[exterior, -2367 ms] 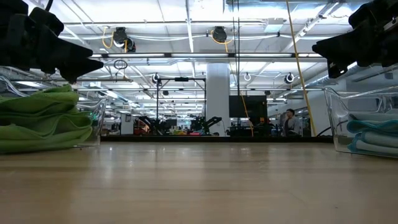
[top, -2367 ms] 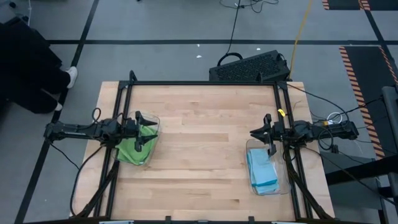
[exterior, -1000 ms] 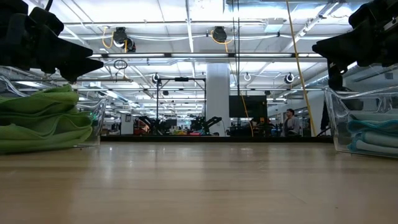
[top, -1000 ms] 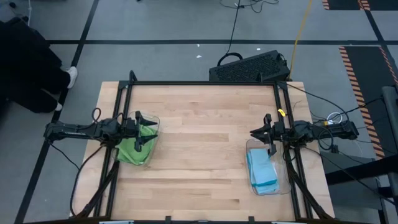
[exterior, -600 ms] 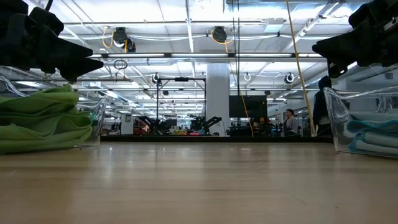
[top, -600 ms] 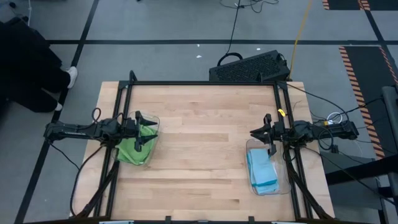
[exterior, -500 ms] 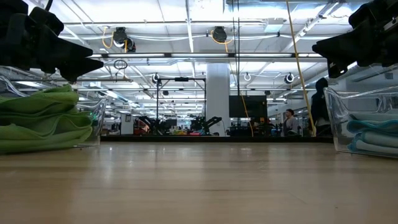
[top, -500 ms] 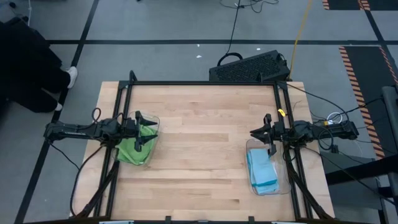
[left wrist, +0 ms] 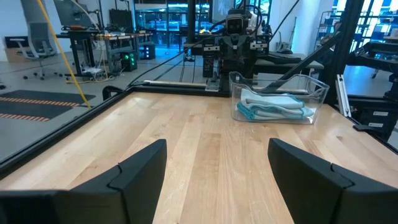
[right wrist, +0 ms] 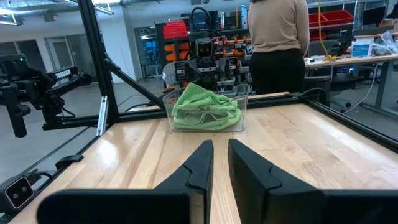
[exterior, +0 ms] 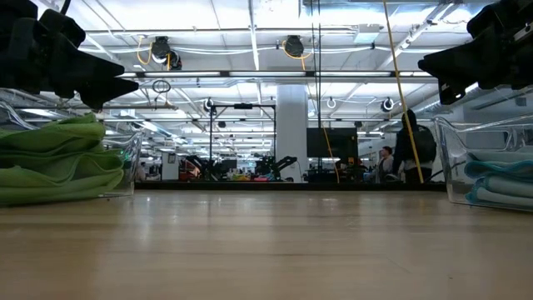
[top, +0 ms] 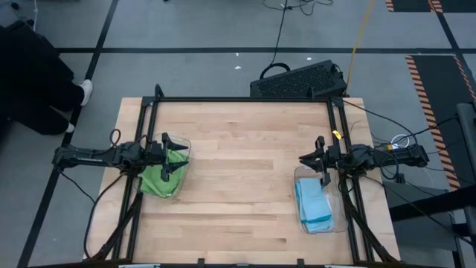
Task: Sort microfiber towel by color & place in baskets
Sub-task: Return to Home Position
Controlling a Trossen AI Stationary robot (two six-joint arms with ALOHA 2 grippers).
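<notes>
**Once the arms draw clear, the sorting looks done**

Since no cloth lies loose on the counter [top: 238, 186], the sorting itself seems complete. Only the arms' retreat appears to be left.

Directly beneath the left gripper [top: 172, 157] sits the left bin [top: 184, 186], with the green towels [top: 158, 179] heaped inside. The gripper hangs above the heap and clear of the cloth in the low view. Its jaws are spread wide and empty (the left wrist view shows only bare counter between them).

Below the right gripper [top: 309, 159], and reaching from it toward the counter's near edge, stands the right bin [top: 341, 223]. It holds the blue towels [top: 314, 205] in a flat fold. This gripper hovers over the bin's far end, narrowed to a thin slit and carrying nothing.

Each colour has its own bin, with no stray colour that I can see. I cannot count the cloths in either stack from these views, so three and three is a fair guess rather than a reading.

The black crate [top: 301, 80] lies off the counter's far edge, well apart from both grippers, and plays no part here. A person [right wrist: 280, 37] stands beyond the left bin, away from the work.
</notes>
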